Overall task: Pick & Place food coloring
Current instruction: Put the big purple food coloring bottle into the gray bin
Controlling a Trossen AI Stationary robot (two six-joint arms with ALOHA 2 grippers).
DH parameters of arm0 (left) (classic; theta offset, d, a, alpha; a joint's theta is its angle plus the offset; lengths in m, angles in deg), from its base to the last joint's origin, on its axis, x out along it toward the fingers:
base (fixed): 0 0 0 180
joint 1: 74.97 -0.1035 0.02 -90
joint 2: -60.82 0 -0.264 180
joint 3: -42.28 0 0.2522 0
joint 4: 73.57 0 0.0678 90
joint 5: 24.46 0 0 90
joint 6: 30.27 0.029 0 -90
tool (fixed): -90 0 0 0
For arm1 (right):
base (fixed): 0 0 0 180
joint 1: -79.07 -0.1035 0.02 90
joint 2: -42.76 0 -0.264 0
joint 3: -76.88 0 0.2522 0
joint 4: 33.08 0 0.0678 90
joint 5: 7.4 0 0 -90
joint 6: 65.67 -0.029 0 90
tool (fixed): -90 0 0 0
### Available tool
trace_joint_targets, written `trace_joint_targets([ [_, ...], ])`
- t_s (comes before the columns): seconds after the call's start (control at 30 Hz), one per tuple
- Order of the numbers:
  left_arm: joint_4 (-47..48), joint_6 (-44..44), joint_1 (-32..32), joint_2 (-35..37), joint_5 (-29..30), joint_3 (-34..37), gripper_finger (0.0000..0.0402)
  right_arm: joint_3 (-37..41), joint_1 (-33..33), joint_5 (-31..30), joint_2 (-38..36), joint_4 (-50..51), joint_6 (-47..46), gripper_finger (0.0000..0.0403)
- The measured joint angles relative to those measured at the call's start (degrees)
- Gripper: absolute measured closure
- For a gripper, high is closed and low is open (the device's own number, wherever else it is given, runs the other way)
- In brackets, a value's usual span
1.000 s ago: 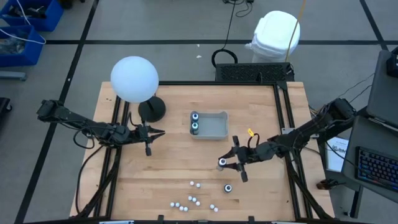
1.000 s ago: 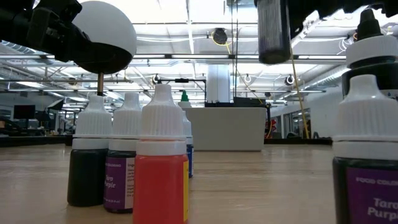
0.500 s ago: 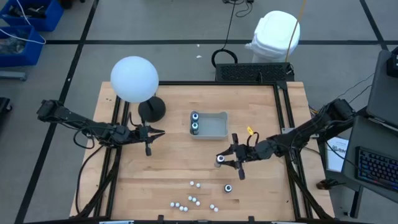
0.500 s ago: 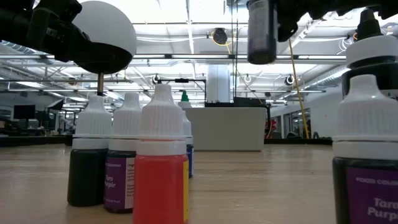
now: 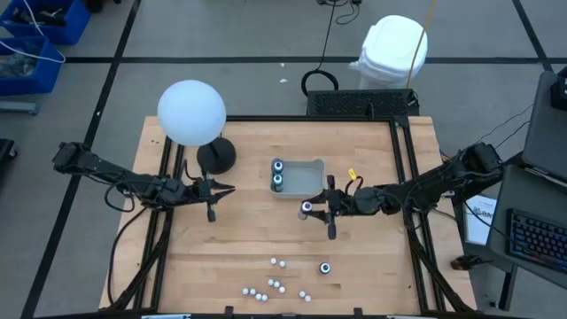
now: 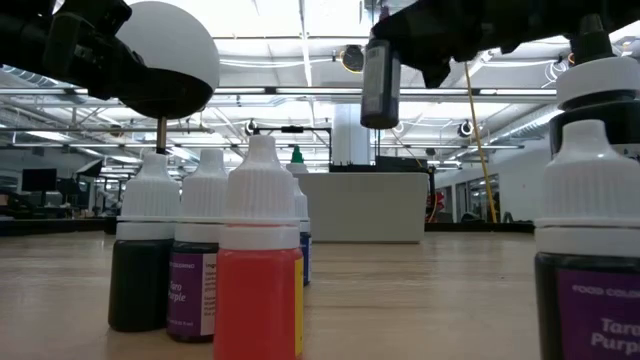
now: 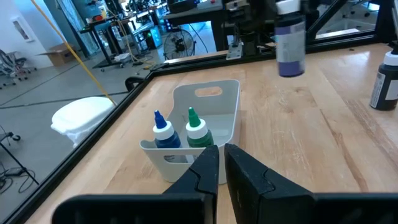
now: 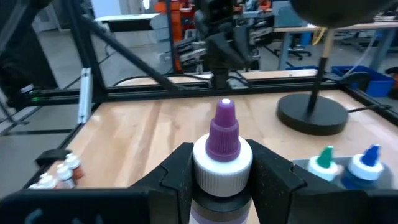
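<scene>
- High view: the right gripper (image 5: 317, 213) hangs over the wooden table (image 5: 239, 244), just beside the near corner of the grey tray (image 5: 306, 182), its fingers clamped on a purple-capped bottle (image 5: 306, 208). Two dark bottles (image 5: 277, 174) stand in the tray's left end. One more dark bottle (image 5: 325, 268) stands alone on the table, and a scatter of small white-capped vials (image 5: 270, 285) sits near the table's front edge. The left gripper (image 5: 215, 188) waits well apart at the table's left side, beside a round white lamp (image 5: 191, 112).
- Low view: the held bottle (image 6: 380, 82) hangs in the air, well above the tabletop. Up close stand white-capped vials, one orange-red (image 6: 259, 265), one dark with a purple label (image 6: 196, 262) reading partly "Purple". At the right edge another vial (image 6: 588, 250) reads "FOOD COLOR" and "Taro Purple".
- Left wrist view: the left gripper's fingers (image 7: 202, 171) sit pressed together with nothing between them. Ahead, the tray (image 7: 211, 124) holds a blue-tipped bottle (image 7: 164, 133) and a green-tipped bottle (image 7: 197, 130); the held bottle (image 7: 289, 43) hangs to the right of it.
- Right wrist view: the fingers (image 8: 177, 168) grip the bottle (image 8: 222, 157) under its white collar and purple tip. Its label is hidden.
</scene>
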Motion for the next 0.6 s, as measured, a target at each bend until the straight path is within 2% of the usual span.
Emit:
trace_joint_targets([
  [0.23,-0.02,0.02,0.0,0.01,0.0,0.0,0.0366,0.0,4.68,4.45,0.0,-1.11,1.63,0.0292],
  [0.6,-0.02,0.04,0.0,0.0,0.0,0.0,0.0366,0.0,12.03,4.53,0.0,-0.26,1.26,0.029],
])
